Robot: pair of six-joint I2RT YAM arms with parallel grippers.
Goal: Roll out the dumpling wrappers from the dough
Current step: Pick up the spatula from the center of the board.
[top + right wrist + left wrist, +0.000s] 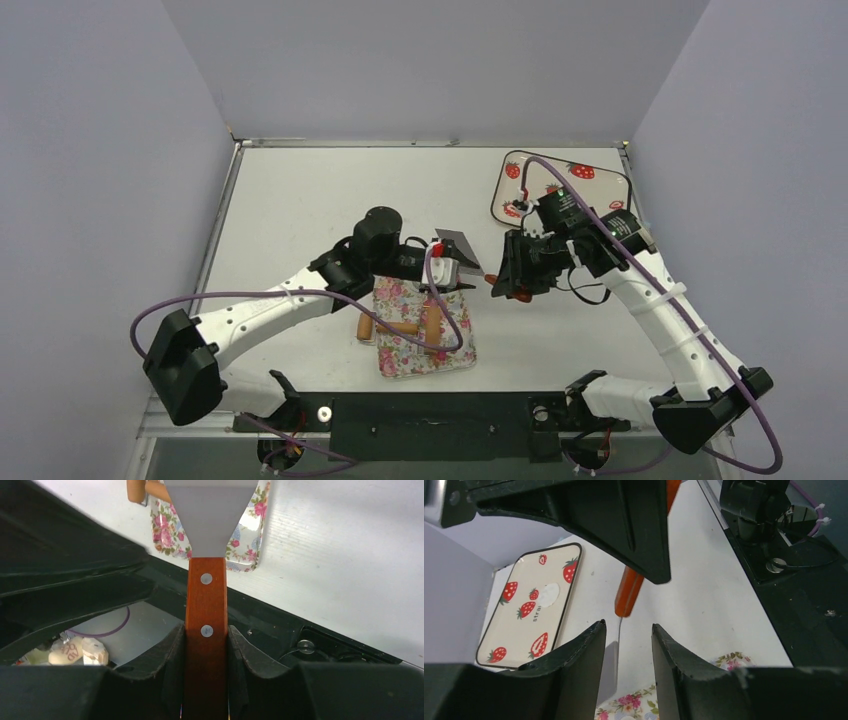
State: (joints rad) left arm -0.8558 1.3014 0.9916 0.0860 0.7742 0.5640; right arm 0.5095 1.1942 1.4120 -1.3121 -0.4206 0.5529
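left end effector point(628, 630): fingers stand apart with a clear gap – in the left wrist view the spatula point(206, 580) blade shows edge-on as a thin line in that gap, nearer one finger than the other; i cannot tell whether it touches either. right end effector point(206, 630): both fingers clamped on the spatula's red-brown riveted handle, one on each narrow edge, blade pointing away from the wrist. in the top external view the two end effectors meet near the middle of the table point(300, 210), the spatula bridging them, with the handle on the right arm's side and the grey blade on the left arm's side. the blade sits above the far edge of the floral tray point(440, 360), off its surface. a wooden roller point(398, 328) lies across the floral tray, one end sticking out past the tray's left rim. one dumpling wrapper point(548, 595) – a small flat white disc – lies on the strawberry tray point(514, 630), towards its middle, clear of both end effectors. the strawberry tray sits at the far right corner of the table, well apart from the floral tray; the right arm's wrist covers part of it from above.
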